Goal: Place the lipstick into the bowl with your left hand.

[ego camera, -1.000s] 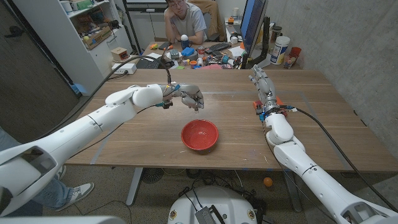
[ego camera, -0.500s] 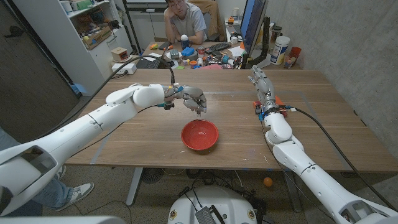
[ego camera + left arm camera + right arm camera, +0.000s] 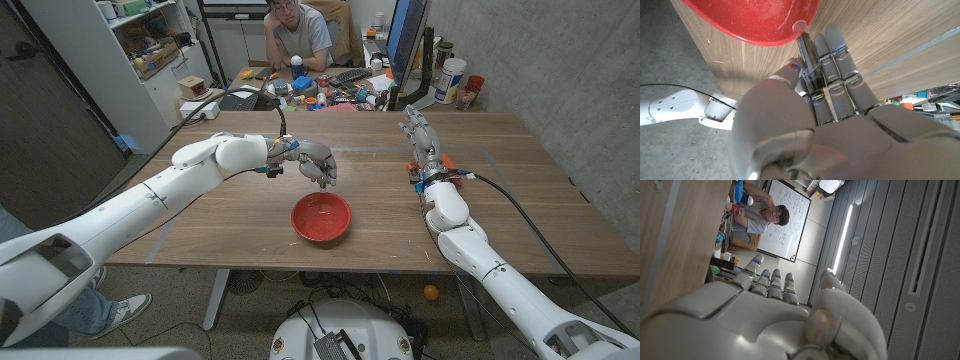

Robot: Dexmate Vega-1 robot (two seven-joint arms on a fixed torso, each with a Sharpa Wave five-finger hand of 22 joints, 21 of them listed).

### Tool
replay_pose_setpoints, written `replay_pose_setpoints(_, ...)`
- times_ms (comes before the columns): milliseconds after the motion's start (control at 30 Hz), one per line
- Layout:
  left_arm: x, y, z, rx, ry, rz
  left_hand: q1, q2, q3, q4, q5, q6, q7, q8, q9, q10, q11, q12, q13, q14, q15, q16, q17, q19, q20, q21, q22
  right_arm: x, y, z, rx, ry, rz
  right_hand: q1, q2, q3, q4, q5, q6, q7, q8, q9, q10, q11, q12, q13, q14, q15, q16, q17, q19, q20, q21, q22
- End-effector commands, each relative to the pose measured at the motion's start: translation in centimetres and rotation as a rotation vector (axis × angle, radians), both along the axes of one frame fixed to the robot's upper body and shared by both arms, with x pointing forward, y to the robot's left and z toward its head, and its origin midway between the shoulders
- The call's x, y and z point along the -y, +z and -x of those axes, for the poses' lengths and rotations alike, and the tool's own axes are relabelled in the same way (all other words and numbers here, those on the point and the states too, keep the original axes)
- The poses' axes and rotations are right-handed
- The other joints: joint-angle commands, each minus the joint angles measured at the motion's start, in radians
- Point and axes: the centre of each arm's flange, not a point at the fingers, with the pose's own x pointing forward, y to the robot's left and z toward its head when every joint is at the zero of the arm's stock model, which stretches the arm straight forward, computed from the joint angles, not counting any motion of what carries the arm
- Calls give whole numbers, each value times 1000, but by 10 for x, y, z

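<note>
The lipstick is pinched by the left hand just behind the red bowl; the right hand is spread, well apart.

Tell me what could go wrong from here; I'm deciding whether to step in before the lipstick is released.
The left robot hand holds the lipstick beyond the red bowl's far rim, not over its middle. Released now, the lipstick might hit the rim or land on the table. It could also slip early, since it lies only between thumb and fingers.
</note>
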Motion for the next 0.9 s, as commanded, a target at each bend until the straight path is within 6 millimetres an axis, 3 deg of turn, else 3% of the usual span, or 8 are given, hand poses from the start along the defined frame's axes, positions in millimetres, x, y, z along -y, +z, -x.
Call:
replay_pose_setpoints(33, 9, -10, 2, -31, -27, -40, 39, 36, -6, -1, 8, 9, -2, 7, 3, 56, -53, -1, 3, 70, -107, -4, 2, -8, 0, 11, 4, 2, 2, -2, 2, -3, -8, 12, 1, -4, 0, 5, 8, 3, 0, 2, 9, 4, 2, 4, 10, 0, 1, 5, 7, 5, 1, 3)
replay_pose_setpoints(567, 28, -22, 8, -45, -75, -114, 40, 38, -7, -2, 9, 7, -3, 6, 3, 58, -54, -8, 7, 71, -106, -7, 4, -13, 1, 18, 3, 3, 2, -5, 3, -13, -24, 13, 2, -6, 0, 5, 8, 2, -1, 2, 7, 3, 1, 4, 8, 1, 0, 5, 4, 6, -1, 3)
replay_pose_setpoints(900, 34, -27, 16, -50, -100, -141, 40, 37, -8, -2, 9, 7, -4, 6, 2, 59, -52, -11, 10, 71, -107, -9, 5, -16, 1, 22, 3, 9, 14, -5, 8, -45, -28, 13, 2, -7, 0, 5, 8, 2, -1, 2, 7, 4, 0, 5, 8, 2, -1, 6, 2, 6, -2, 3)
